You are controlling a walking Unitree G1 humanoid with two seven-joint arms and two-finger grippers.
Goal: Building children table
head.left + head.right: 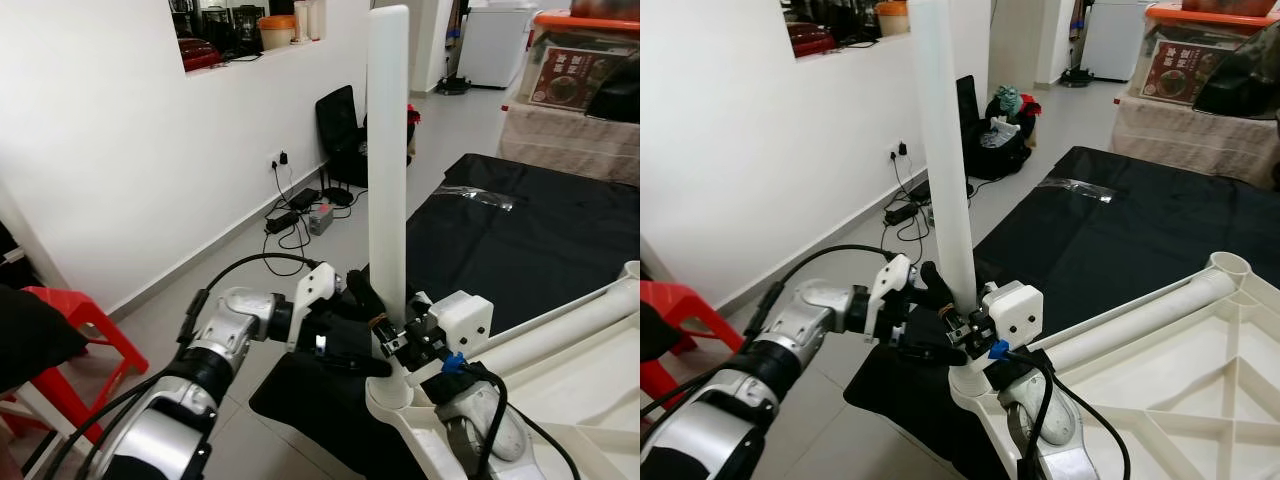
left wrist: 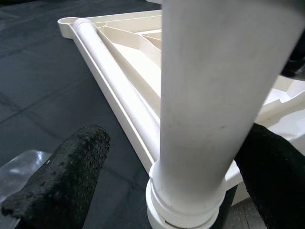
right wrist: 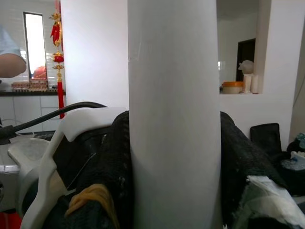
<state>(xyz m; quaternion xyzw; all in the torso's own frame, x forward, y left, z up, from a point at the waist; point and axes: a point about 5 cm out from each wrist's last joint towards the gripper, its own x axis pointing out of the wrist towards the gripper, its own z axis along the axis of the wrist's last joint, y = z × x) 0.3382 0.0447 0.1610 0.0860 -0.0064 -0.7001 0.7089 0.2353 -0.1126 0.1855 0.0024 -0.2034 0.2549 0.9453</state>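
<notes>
A long white table leg (image 1: 388, 150) stands upright in a corner socket (image 1: 390, 392) of the upside-down white table top (image 1: 1160, 400). My left gripper (image 1: 360, 335) reaches in at the leg's base and straddles it, open. One black finger (image 2: 62, 176) stands clear of the leg and the other rests against it. My right gripper (image 1: 405, 338) comes from the opposite side, shut on the same leg just above the socket, with its fingers (image 3: 119, 157) pressed on both sides. A second white leg (image 1: 560, 335) lies along the table top's rim.
The table top rests on a black cloth (image 1: 520, 230) spread over a raised work table. A red stool (image 1: 80, 320) stands at the left, by the white wall. Cables and a power strip (image 1: 300, 215) lie near the wall. A cloth-covered table (image 1: 570, 135) with boxes stands behind.
</notes>
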